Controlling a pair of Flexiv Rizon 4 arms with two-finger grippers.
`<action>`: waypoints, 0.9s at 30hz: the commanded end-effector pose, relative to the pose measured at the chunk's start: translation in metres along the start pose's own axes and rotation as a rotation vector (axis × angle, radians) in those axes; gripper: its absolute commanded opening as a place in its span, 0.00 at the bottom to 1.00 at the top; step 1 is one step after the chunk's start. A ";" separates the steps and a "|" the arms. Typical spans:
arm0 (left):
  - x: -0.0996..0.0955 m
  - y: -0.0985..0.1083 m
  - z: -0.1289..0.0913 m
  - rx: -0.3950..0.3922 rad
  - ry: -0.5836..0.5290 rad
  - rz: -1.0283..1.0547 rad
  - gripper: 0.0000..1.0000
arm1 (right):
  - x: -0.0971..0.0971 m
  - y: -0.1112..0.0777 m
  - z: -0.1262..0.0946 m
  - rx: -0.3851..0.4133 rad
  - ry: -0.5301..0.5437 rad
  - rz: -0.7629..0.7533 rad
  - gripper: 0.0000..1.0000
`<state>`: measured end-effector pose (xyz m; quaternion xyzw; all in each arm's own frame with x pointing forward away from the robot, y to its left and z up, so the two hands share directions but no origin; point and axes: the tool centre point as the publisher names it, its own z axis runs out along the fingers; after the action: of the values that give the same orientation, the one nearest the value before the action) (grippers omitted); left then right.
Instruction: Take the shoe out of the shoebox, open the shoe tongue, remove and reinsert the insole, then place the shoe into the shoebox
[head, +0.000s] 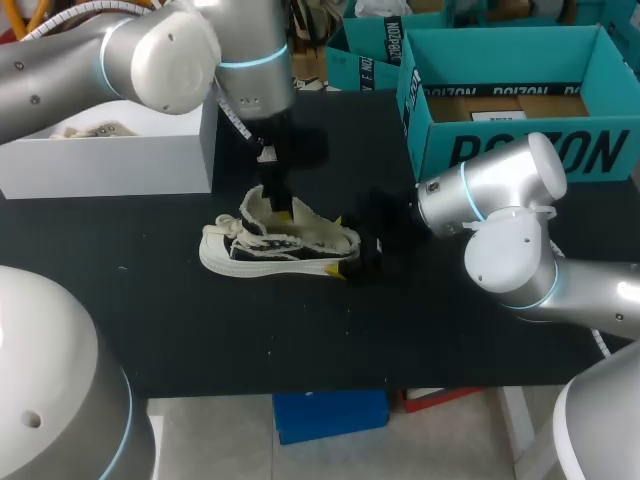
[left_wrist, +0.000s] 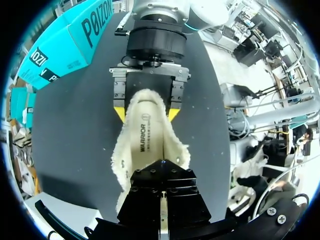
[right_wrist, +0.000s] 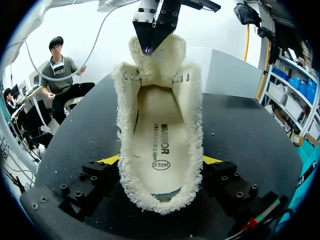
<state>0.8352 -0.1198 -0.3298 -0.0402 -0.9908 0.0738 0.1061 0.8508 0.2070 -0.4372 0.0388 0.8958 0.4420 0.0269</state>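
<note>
Shoe (head: 275, 250): low cream sneaker with frayed, fuzzy edges, a dark side panel and a white sole. It rests sole-down on the table; in the head view the toe points to 9 o'clock and the heel to 3 o'clock.

Tongue (right_wrist: 157, 55): raised upright, clear of the opening, with its tip pinched by the left gripper (right_wrist: 150, 47).

Insole (right_wrist: 161, 145): cream with dark print, lying flat inside the shoe.

Heel: seated between the fingers of the right gripper (left_wrist: 146, 114), with both yellow tips against its sides.

Shoebox (head: 100, 160): probably the white open-topped box at 10 o'clock from the shoe, apart from it, with pale contents that cannot be made out.
</note>
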 end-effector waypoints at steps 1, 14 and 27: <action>-0.002 -0.002 0.015 -0.003 0.001 0.002 0.00 | 0.000 0.000 0.001 0.002 0.000 0.001 0.00; -0.003 0.000 0.047 -0.024 0.017 -0.015 0.00 | 0.000 0.000 0.001 0.002 0.000 0.001 0.00; -0.002 0.000 0.070 -0.017 0.046 -0.028 0.00 | 0.000 0.000 0.001 0.002 0.000 0.001 0.00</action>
<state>0.8218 -0.1279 -0.3923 -0.0286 -0.9892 0.0628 0.1291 0.8507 0.2070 -0.4372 0.0387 0.8958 0.4420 0.0269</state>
